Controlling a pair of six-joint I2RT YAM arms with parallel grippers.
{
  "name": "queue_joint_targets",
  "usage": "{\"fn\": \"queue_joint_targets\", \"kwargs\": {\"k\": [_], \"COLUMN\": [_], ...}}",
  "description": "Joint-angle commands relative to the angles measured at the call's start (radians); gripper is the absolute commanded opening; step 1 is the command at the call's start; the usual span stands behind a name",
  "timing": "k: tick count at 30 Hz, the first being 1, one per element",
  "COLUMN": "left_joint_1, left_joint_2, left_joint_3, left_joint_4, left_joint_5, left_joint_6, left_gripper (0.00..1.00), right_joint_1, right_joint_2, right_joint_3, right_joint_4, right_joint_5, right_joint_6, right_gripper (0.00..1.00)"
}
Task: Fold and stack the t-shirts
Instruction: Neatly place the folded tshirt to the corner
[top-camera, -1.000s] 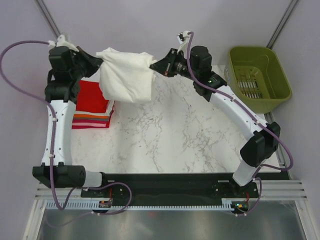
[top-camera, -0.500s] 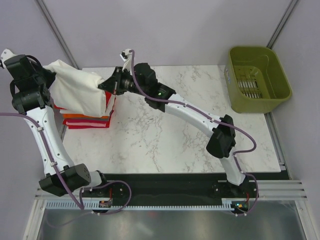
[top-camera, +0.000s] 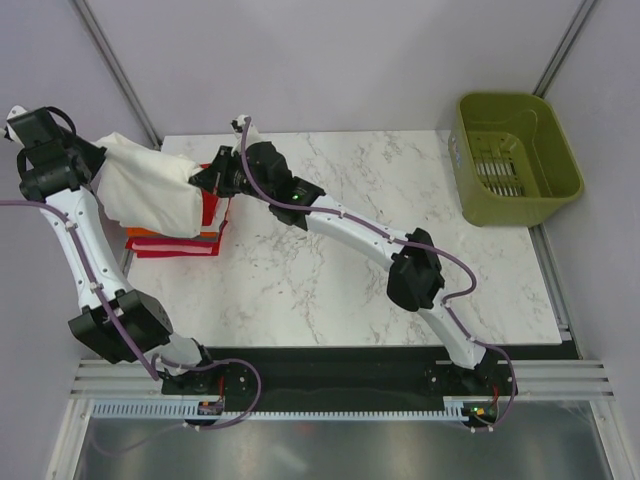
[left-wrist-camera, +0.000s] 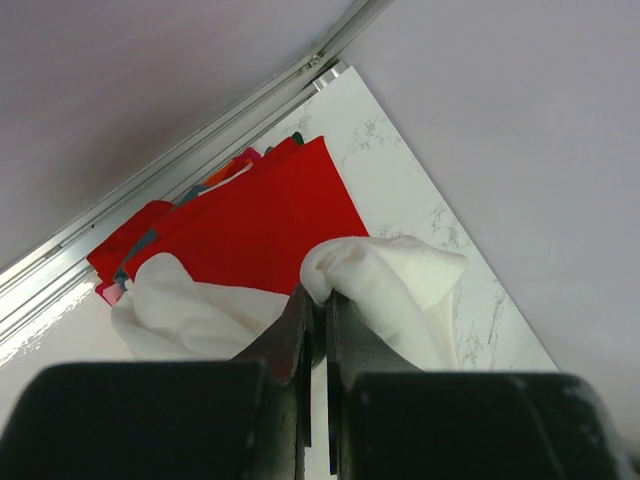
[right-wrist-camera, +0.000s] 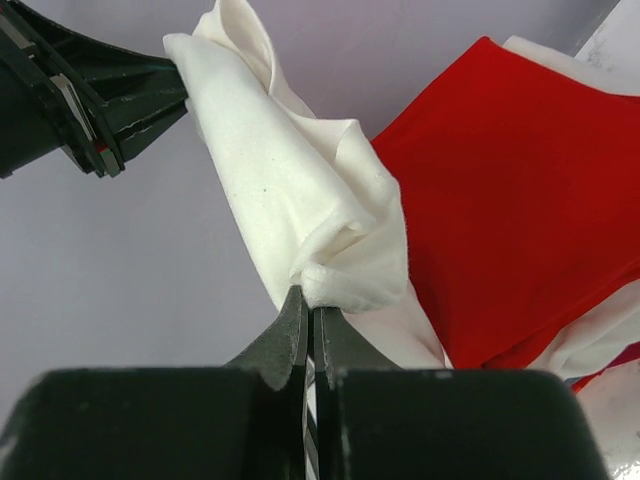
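A folded white t-shirt (top-camera: 150, 185) hangs between my two grippers over the stack of folded t-shirts (top-camera: 178, 240) at the table's far left; the stack's top is red (left-wrist-camera: 260, 225). My left gripper (top-camera: 92, 152) is shut on the white shirt's left corner (left-wrist-camera: 385, 275). My right gripper (top-camera: 200, 180) is shut on its right corner (right-wrist-camera: 345, 265). The white shirt covers most of the stack in the top view. Orange and striped edges show at the stack's front. In the right wrist view the left gripper (right-wrist-camera: 150, 105) shows holding the far corner.
An olive-green basket (top-camera: 517, 157) stands at the table's far right edge. The marble table (top-camera: 350, 270) has metal frame rails along its left side (left-wrist-camera: 170, 170). My right arm stretches across the table's middle toward the left.
Both grippers have carried the white t-shirt from the table's back middle to the left, over the stack, and lowered it a little in the last second.
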Motion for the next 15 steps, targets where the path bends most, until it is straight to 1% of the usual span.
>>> {"fn": "queue_joint_targets", "kwargs": {"k": [1,10,12,15], "left_joint_1": [0.015,0.015,0.015,0.016], "left_joint_2": [0.018,0.084,0.098,0.106], "left_joint_3": [0.07,0.087,0.116,0.136], "left_joint_4": [0.085,0.137,0.142,0.139], "left_joint_5": [0.006,0.045,0.083,0.092], "left_joint_6": [0.009,-0.011,-0.015,-0.022], "left_gripper": [0.02,0.02,0.02,0.02], "right_joint_1": [-0.002,-0.008,-0.019,-0.034], "right_joint_2": [0.01,0.06,0.074,0.087], "right_joint_3": [0.067,0.101,0.114,0.133], "right_joint_4": [0.064,0.11,0.118,0.128], "right_joint_5": [0.052,0.121,0.127,0.128], "right_joint_6": [0.001,-0.005,0.002,0.025], "right_gripper": [0.0,0.0,0.0,0.0]}}
